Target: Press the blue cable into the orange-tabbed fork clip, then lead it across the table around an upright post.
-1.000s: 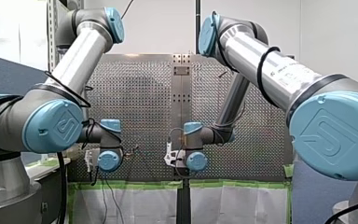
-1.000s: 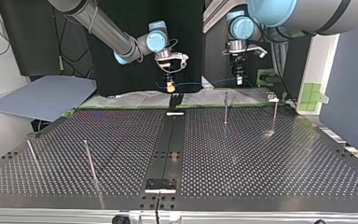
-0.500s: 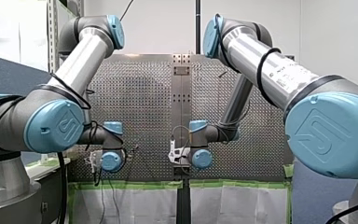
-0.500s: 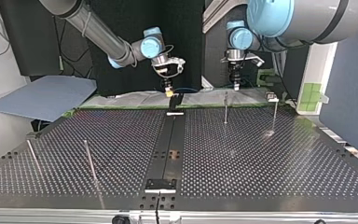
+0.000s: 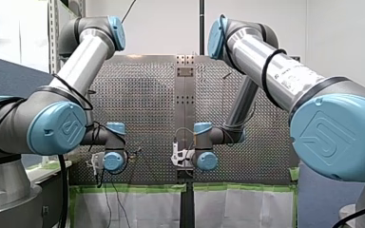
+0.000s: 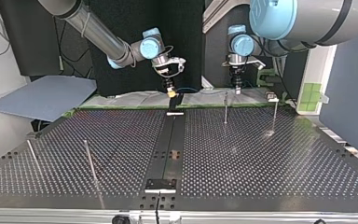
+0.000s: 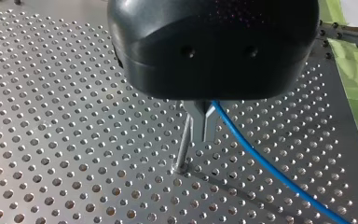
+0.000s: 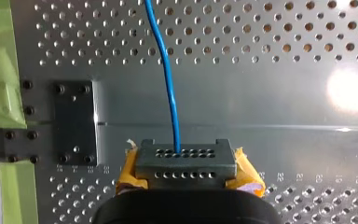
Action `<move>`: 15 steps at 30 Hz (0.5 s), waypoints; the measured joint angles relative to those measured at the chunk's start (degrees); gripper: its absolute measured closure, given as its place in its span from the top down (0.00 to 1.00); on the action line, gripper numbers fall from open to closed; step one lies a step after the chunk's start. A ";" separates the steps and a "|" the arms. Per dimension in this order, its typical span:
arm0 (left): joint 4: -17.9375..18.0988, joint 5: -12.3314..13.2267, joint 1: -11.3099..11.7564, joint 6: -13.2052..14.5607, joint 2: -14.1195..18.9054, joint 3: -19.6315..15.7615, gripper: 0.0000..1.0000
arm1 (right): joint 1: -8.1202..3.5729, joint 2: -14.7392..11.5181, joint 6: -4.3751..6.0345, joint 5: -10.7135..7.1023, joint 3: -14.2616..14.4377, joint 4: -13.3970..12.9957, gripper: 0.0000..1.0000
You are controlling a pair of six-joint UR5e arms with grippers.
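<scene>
Two robot arms hold a thin blue cable (image 7: 261, 161) between them above a perforated metal table (image 7: 51, 140). My left claw (image 7: 203, 133), black with narrow metal fingers, is pinched shut on the cable. From the fingertips the cable slants away over the table to one side of the claw. A slim upright post (image 7: 183, 147) stands just beside those fingers, on the side away from the cable.

My right claw (image 8: 185, 163), with yellow pads, is closed on a dark block with rows of holes at the cable's end. From its tips the cable runs straight ahead, its long axis in line with the claw's reach. Seen from across the table, the cable shows only faintly, strung roughly level from one claw to the other. The orange-tabbed fork clip cannot be picked out with certainty.

The cable looks light, limp and smooth-jacketed, so it will likely sag and may slide through a loose pinch. It is best gripped firmly, close to the spot to be pressed or bent, with the span between the claws kept short and taut.
</scene>
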 joint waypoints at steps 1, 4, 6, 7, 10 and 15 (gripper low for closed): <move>-0.08 0.02 -0.02 0.00 0.00 0.00 0.00 | 0.00 0.01 0.02 -0.22 0.01 -0.07 0.00; -0.24 0.07 -0.01 -0.10 -0.04 0.05 0.00 | -0.01 0.11 0.16 -0.62 0.01 -0.58 0.00; -0.27 0.24 0.08 -0.38 -0.06 0.04 0.00 | -0.06 0.43 0.35 -0.72 -0.02 -1.21 0.00; -0.28 0.31 0.12 -0.55 -0.05 0.05 0.00 | -0.13 0.69 0.45 -0.75 -0.03 -1.51 0.00; -0.29 0.45 0.18 -0.90 -0.03 0.05 0.00 | -0.33 1.93 0.76 -0.79 -0.17 -2.11 0.00; -0.30 0.70 0.43 -1.27 -0.06 0.05 0.00 | -0.58 3.06 0.98 -0.84 -0.92 -1.96 0.00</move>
